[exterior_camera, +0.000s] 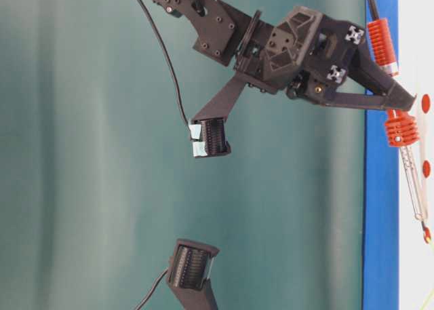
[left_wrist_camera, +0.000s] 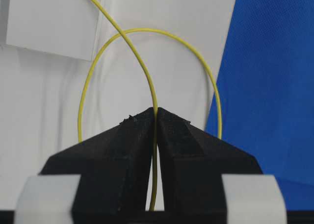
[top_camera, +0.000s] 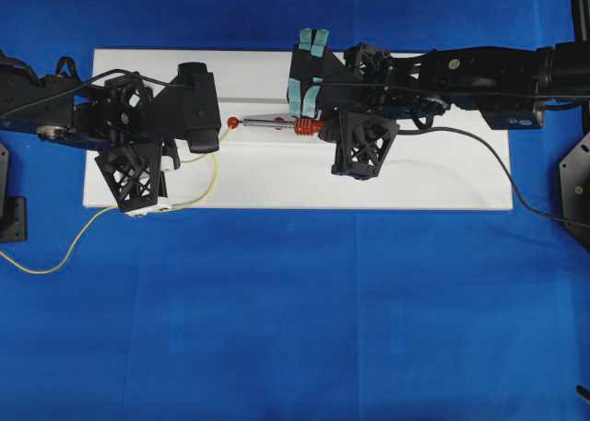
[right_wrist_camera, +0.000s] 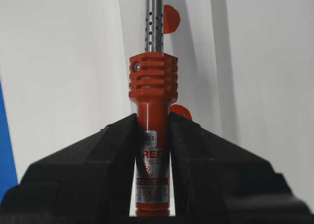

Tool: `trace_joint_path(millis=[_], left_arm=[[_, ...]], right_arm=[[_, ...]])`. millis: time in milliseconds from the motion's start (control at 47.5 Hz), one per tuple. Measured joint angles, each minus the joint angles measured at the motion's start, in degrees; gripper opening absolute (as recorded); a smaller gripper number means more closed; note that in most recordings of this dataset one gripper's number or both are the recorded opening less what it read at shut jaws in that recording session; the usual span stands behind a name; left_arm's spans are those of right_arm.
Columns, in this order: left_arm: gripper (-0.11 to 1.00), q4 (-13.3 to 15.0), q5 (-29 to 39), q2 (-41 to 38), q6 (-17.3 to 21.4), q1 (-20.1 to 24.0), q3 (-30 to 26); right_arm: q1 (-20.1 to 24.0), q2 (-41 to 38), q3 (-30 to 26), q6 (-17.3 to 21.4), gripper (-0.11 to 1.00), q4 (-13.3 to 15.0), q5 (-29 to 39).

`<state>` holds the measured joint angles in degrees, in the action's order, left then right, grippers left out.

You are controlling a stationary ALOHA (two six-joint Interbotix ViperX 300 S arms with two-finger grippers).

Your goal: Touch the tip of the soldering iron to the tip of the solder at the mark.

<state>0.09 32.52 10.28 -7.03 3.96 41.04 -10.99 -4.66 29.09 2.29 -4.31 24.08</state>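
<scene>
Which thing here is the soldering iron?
Find the white rectangular board on the blue cloth. Near its middle the right tool grips a slim pen-like iron. Its orange-red ribbed handle and silver shaft set it apart from the thin yellow wire.

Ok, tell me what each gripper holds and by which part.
Left gripper pinches the solder along its thin wire. Right gripper clamps the soldering iron by its orange-red handle.

left fingers (left_wrist_camera: 132,136) clamped, right fingers (right_wrist_camera: 113,145) clamped
</scene>
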Motion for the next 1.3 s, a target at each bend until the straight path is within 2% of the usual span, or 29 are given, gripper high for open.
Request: trace_joint_path(millis=[1305], left_arm=[[0.02,0.09,1.14,-1.05,0.18,0.44,-1.67]], right_arm=[[0.00,0.00,0.00,-0.09,0.06,0.00,-0.09]])
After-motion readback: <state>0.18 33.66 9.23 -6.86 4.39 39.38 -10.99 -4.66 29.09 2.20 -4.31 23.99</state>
